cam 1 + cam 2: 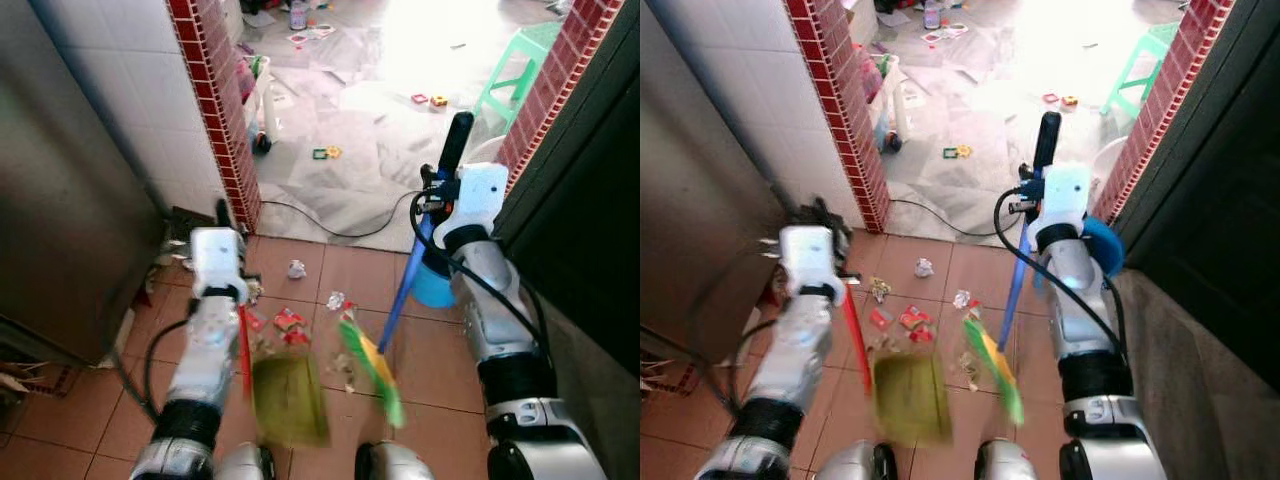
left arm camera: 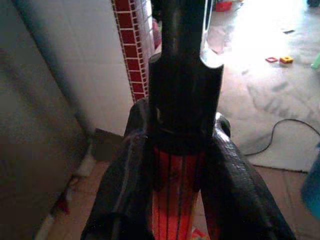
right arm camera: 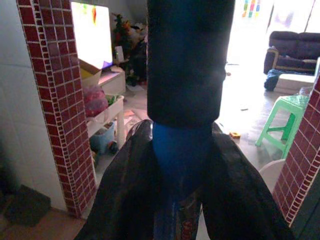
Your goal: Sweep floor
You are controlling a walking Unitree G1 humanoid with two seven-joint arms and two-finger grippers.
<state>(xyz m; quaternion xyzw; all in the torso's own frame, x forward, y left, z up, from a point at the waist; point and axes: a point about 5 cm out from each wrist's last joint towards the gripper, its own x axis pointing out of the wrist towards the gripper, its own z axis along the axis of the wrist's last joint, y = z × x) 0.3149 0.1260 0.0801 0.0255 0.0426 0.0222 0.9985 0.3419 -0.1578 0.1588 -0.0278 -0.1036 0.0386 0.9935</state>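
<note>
My left gripper is shut on the red handle of an olive-green dustpan that rests on the terracotta tiles in front of me. To its right, my right gripper is shut on the blue broom handle, just below its black top grip. The broom's green and yellow bristles sit on the floor beside the dustpan. Red scraps and crumpled white paper lie just beyond the pan.
Red brick pillars frame a doorway ahead. A grey metal cabinet stands on the left and a dark wall on the right. A black cable crosses the threshold. A green stool and small toys lie beyond. A blue round object sits by my right arm.
</note>
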